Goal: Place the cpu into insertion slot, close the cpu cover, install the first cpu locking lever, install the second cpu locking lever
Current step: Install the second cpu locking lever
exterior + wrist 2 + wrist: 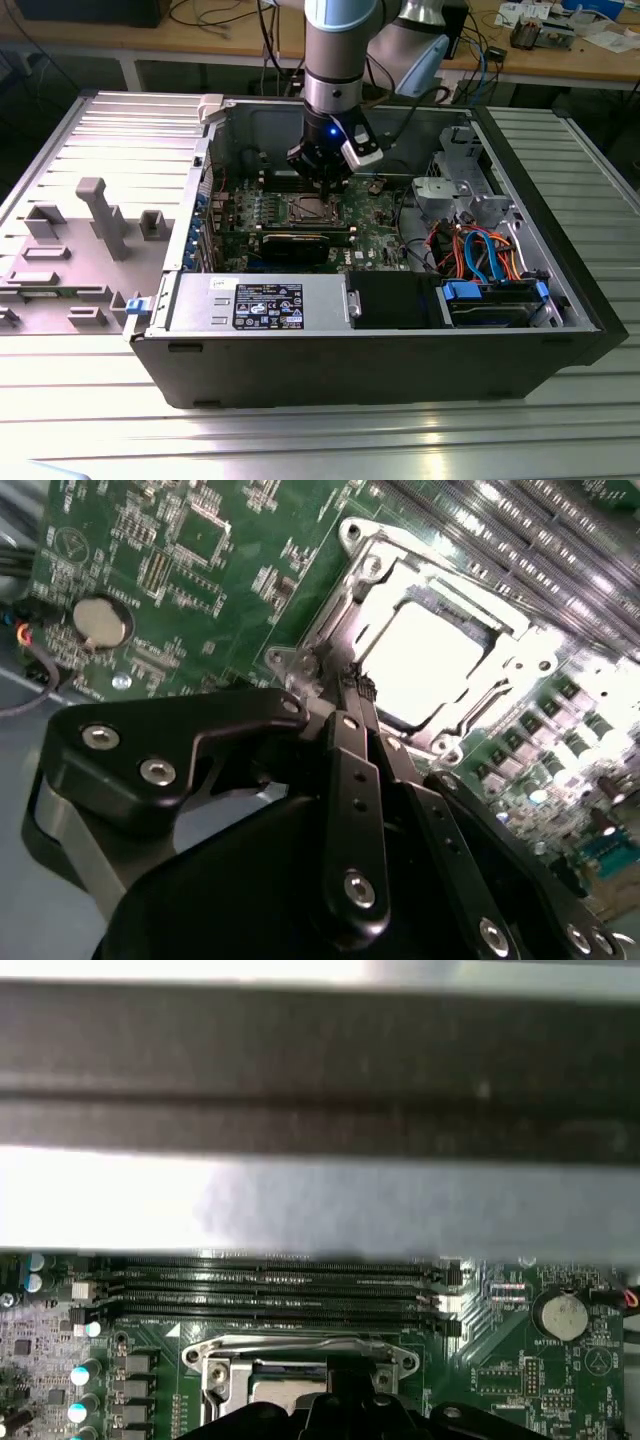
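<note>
Fingers: the fingers [350, 705] look pressed together in the second wrist view, with nothing seen between them; their tips meet at the edge of the cpu cover [345, 600], at the corner nearest the round coin battery [100, 620].
Gripper: in the exterior view the gripper [322, 180] hangs straight down from the arm inside the open computer case [560, 270], just above the socket area of the green motherboard [375, 235].
Cpu: the cpu [425, 665] lies flat inside the insertion slot, its pale metal face glaring under the light; placing looks done.
Cpu cover: the silvery frame lies flat around the chip in both wrist views, so it looks already lowered; the chip's face shows through its window.
Insertion slot: the insertion slot [306, 209] sits beside the long memory slots [270, 1290], which run along the side of the cover away from the gripper.
Step in hand: by my reading, a locking lever, since the tips are at the cover's rim and not over the chip. I cannot tell which lever, or whether either is latched.
Next move calls for: a firm, small push kept along the cover's edge, without sliding onto the chip or the board parts near the battery.
</note>
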Tool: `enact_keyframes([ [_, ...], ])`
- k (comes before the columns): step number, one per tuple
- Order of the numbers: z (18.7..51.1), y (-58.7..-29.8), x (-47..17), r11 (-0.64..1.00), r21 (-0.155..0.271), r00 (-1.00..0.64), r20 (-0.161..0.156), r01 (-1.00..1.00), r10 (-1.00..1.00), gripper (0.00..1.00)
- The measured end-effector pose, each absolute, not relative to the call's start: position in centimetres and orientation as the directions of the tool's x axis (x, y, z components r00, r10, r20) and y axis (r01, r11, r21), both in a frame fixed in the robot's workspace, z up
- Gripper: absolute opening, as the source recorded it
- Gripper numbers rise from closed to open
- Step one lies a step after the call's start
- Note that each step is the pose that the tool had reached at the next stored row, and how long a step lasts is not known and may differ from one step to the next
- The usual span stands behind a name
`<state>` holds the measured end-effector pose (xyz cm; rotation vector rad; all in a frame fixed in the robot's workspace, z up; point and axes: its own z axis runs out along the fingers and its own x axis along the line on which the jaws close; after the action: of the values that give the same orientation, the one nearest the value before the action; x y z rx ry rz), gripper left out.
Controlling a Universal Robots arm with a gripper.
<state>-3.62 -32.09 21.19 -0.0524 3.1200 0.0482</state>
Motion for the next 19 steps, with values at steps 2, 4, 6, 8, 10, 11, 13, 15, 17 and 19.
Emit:
enact_keyframes([
  [2, 21.2, -32.9, -3.6, 0.999, 0.028, -0.999, -0.021, -0.034, -0.033, 0.11],
  [4, 21.1, -33.4, -3.6, 0.999, 0.028, -0.999, -0.021, -0.034, -0.033, 0.11],
  [6, 21.1, -34.0, -3.6, 0.999, 0.027, -0.999, -0.021, -0.034, -0.033, 0.11],
  [8, 21.3, -34.1, -3.6, 0.999, 0.027, -0.999, -0.021, -0.034, -0.033, 0.11],
  [10, 21.8, -34.1, -3.6, 0.999, 0.027, -0.999, -0.021, -0.034, -0.033, 0.11],
  [11, 22.1, -34.1, -3.6, 0.999, 0.027, -0.999, -0.021, -0.034, -0.033, 0.11],
  [13, 22.3, -34.6, -3.6, 0.999, 0.027, -0.999, -0.021, -0.034, -0.033, 0.11],
  [15, 22.3, -34.9, -3.6, 0.999, 0.027, -0.999, -0.021, -0.034, -0.033, 0.11],
  [17, 22.3, -35.0, -3.6, 0.999, 0.027, -0.999, -0.021, -0.034, -0.033, 0.11],
  [19, 22.3, -35.0, -3.6, 0.999, 0.027, -0.999, -0.021, -0.034, -0.033, 0.11],
])
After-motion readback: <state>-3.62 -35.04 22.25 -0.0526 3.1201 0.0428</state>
